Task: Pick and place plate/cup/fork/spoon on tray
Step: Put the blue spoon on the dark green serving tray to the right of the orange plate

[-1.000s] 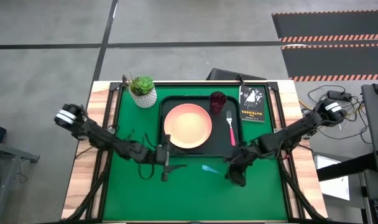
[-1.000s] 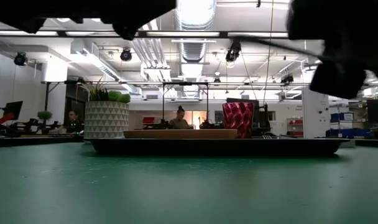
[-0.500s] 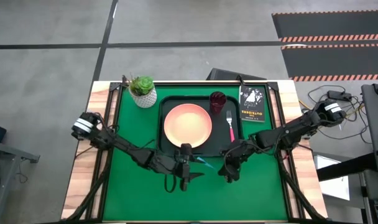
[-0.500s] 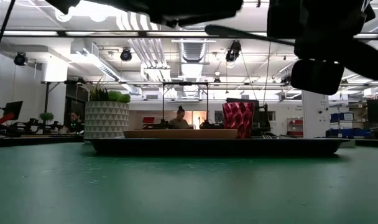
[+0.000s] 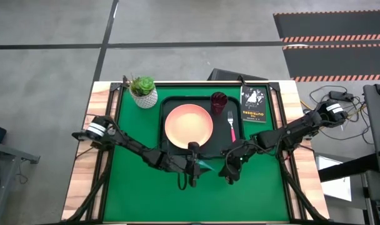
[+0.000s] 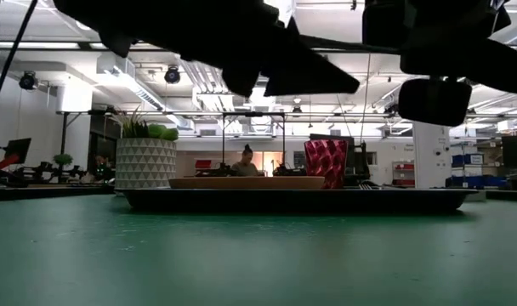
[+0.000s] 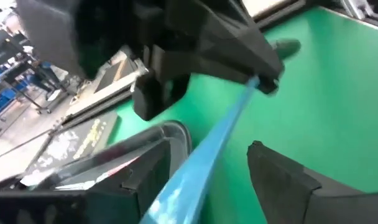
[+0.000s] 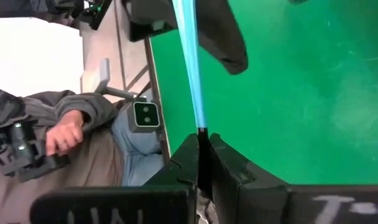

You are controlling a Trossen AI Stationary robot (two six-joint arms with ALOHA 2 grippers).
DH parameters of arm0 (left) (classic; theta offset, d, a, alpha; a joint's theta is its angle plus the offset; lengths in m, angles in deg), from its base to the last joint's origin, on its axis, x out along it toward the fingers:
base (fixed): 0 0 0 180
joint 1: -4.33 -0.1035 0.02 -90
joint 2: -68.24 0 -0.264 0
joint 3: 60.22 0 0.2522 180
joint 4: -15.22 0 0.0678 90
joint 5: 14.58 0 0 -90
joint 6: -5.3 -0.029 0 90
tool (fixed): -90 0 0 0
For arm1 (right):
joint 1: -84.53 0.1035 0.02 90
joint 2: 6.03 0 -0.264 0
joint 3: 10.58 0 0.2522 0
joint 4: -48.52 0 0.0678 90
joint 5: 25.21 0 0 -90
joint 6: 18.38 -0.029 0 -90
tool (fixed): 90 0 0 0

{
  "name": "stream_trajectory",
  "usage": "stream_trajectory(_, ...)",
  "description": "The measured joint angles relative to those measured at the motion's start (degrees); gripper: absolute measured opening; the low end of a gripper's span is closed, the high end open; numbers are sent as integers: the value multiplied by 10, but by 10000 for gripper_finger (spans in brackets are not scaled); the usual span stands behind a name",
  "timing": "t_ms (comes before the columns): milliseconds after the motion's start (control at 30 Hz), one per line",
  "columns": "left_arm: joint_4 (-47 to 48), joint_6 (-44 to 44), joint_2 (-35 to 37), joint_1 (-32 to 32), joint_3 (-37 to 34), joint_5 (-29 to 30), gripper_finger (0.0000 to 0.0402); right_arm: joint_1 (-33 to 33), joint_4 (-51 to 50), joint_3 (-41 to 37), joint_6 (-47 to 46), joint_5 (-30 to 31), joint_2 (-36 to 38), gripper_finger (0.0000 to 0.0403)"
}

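The spoon (image 5: 205, 166), with its light blue handle, is in the air just in front of the tray's near rim (image 5: 202, 154). My right gripper (image 5: 229, 167) is shut on it. My left gripper (image 5: 193, 167) is open, with one finger (image 7: 153, 177) on each side of the handle's wide end (image 7: 195, 171); I cannot tell whether they touch it. The spoon's bowl is hidden. The salmon-pink plate (image 5: 189, 127), the maroon cup (image 5: 219, 101) and the pink-handled fork (image 5: 232, 130) rest on the dark tray. My right gripper pinches the narrow end of the spoon's blue handle (image 8: 200, 121) between its two fingertips. The handle runs straight out ahead of the fingers, toward the table's left. The spoon is roughly level and clear of the green mat.
A white pot with a green plant (image 5: 144, 92) stands at the tray's far left corner. A black booklet (image 5: 253, 104) lies to the right of the tray. A seated person (image 8: 71, 137) shows beyond the table's edge. Bare green mat (image 5: 196, 200) lies toward the near edge.
My left gripper has swung toward the table's right until its open fingers stand around the spoon's handle. My right gripper, with the spoon, has shifted a little toward the tray's near rim.
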Motion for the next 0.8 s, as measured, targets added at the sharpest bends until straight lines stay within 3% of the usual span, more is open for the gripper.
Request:
stream_trajectory(367,8,1,11,3,-1,1,51,-2,-19,0,-32,-12,0,13)
stream_trajectory(500,15,-2,19,3,-3,-5,50,-2,-23,0,-34,-10,0,13)
stream_trajectory(800,51,-18,23,7,-3,-20,89,-12,-30,-2,-59,5,0,13)
